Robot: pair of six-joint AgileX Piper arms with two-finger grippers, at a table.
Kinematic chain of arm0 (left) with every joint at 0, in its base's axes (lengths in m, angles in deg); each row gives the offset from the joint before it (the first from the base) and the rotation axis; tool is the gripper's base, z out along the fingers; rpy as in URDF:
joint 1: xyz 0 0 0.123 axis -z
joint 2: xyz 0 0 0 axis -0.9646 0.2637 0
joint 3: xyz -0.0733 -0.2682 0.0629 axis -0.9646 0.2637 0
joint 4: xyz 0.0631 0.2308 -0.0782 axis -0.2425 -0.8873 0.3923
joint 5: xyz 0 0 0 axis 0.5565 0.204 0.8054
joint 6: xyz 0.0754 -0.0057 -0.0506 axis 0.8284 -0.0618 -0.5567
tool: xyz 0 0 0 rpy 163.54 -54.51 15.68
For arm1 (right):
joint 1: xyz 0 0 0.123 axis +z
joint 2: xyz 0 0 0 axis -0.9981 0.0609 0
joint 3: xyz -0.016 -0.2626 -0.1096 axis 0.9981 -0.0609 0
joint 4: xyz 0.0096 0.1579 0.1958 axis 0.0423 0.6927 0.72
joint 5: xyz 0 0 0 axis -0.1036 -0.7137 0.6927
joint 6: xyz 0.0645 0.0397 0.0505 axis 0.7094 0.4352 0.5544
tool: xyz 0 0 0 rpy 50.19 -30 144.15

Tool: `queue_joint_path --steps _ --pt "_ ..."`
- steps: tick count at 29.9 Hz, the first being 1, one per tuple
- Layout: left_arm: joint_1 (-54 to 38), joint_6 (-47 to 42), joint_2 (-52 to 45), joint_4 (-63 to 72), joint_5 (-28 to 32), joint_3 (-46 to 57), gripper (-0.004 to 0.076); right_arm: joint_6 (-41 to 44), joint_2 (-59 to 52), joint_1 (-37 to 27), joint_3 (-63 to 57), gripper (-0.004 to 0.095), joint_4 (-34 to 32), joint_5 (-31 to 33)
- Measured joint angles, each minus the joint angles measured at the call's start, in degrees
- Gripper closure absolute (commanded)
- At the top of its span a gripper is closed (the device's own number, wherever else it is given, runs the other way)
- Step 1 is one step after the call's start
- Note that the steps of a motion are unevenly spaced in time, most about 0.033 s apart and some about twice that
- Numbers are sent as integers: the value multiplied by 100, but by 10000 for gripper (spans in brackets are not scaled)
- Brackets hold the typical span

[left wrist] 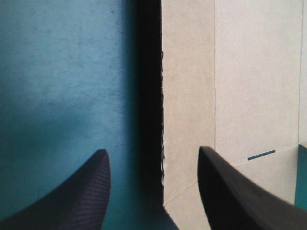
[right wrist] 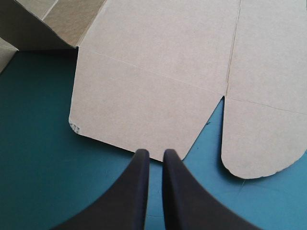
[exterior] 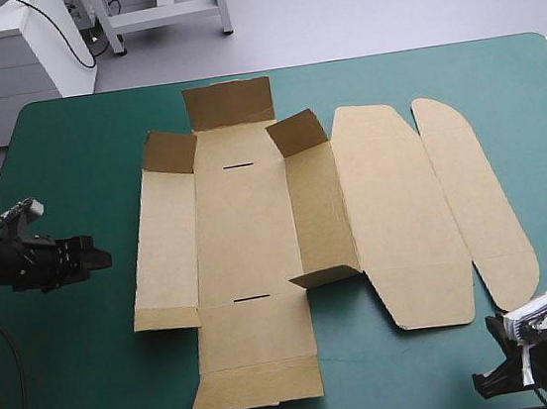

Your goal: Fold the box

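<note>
The box [exterior: 256,227] is laid flat mid-table on the teal-green cover [exterior: 67,150], with several flaps raised. The left gripper [left wrist: 152,152] is held apart beside its left edge. The right gripper [right wrist: 153,152] is drawn nearly together at the near flap edge; contact cannot be confirmed.

The box [exterior: 258,236] lies flat in the middle of the table [exterior: 86,387]. It reaches almost from the far edge to the near edge. The left gripper [exterior: 100,256] is near the table's left edge, left of the box and apart from it. The right gripper [right wrist: 156,153] is by the near right corner, just before the box's flaps there.
</note>
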Motion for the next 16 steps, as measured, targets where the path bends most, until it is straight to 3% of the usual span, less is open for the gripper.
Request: queue_joint_path --steps 16 --pt "1161 243 1622 486 63 -11 302 0 0 0 0 820 0 0"
